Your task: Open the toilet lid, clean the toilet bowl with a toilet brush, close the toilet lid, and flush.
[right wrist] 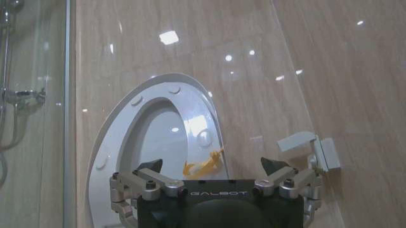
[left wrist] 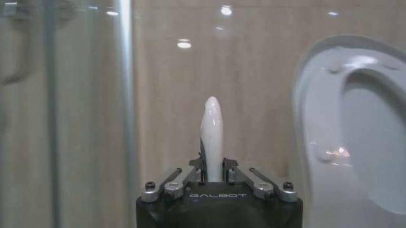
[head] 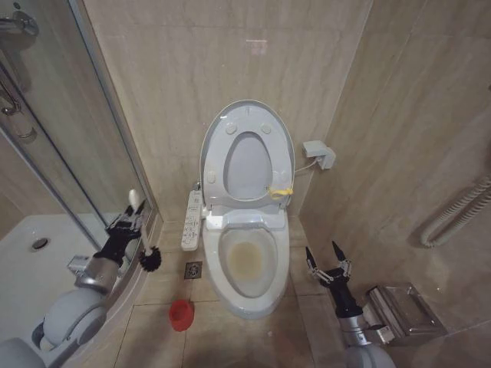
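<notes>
Toilet brush (head: 142, 234) in left gripper (head: 130, 222)

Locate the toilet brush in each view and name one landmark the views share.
Head view: toilet brush in the left gripper, left of the toilet bowl.
Left wrist view: its white handle rises from the gripper.
Right wrist view: not in it.
Shared landmark: the raised toilet lid.

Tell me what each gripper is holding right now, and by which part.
The left gripper clamps the toilet brush on its thin white stick handle, dark bristle head hanging down. The right gripper is open, holding nothing.
</notes>
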{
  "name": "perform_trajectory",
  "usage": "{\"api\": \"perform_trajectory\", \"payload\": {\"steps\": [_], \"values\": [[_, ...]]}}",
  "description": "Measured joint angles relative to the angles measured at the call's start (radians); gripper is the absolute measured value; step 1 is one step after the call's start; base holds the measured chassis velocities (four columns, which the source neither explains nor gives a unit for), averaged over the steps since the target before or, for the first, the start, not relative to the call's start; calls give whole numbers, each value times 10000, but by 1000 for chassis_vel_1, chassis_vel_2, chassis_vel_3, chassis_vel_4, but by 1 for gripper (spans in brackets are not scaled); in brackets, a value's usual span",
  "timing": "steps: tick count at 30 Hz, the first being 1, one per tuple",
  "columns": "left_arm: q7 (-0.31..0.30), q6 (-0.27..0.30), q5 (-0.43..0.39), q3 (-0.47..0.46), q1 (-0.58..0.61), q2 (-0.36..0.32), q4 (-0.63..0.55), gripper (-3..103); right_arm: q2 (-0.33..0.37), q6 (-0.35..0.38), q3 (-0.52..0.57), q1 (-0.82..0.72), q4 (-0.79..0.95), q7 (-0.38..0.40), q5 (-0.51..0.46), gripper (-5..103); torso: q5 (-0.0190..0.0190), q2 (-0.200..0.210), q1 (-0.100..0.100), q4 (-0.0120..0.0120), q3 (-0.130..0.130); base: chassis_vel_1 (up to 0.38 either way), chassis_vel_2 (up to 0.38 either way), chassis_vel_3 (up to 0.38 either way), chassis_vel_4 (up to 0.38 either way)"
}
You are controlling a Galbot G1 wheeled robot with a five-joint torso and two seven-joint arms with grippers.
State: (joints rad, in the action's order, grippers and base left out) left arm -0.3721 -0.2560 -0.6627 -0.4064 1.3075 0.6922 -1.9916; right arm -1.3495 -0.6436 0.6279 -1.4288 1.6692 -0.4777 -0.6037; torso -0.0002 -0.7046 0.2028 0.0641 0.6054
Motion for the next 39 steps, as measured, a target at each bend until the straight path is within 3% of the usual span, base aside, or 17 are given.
{"api": "perform_trajectory", "payload": {"steps": [4,5,7,11,15,19,27,34,39], "values": [[469,-543,414,-308,279,666,446,19,1,-12,-15,25,-40,-7,43,100,3,0,0,0,0,0,0,0,0],[1009,-1139,782,-475,383,1115,951,19,-12,-26,-19,34,-39,-14,82,100,3,0,0,-1,0,0,0,0,0],[1667,-1800,1235,-637,410,1681,1625,19,-75,-39,-23,33,-12,-15,149,100,3,0,0,0,0,0,0,0,0],[2155,-2272,1554,-736,414,2380,2282,19,-191,-91,-23,33,-3,-15,294,100,5,0,0,0,0,0,0,0,0],[2823,-2879,1748,-673,431,3751,3392,19,-330,-194,-41,-28,-34,-36,421,100,1,0,0,0,0,0,0,0,0],[3180,-3286,2045,-771,420,4418,4071,19,-367,-270,-43,-64,-70,-52,427,100,3,0,0,0,0,0,0,0,0],[3927,-4101,2330,-932,523,5169,5172,19,-466,-361,-34,-22,-265,-92,443,100,4,0,0,-2,0,0,0,0,0],[4857,-5189,2365,-906,-72,5857,7034,19,-680,-419,-73,-6,-457,-78,443,100,2,0,0,-1,0,0,0,0,0],[5135,-5444,2324,-865,-612,6062,7840,19,-748,-469,-76,21,-582,-86,418,100,2,0,1,1,0,0,0,0,0]]}}
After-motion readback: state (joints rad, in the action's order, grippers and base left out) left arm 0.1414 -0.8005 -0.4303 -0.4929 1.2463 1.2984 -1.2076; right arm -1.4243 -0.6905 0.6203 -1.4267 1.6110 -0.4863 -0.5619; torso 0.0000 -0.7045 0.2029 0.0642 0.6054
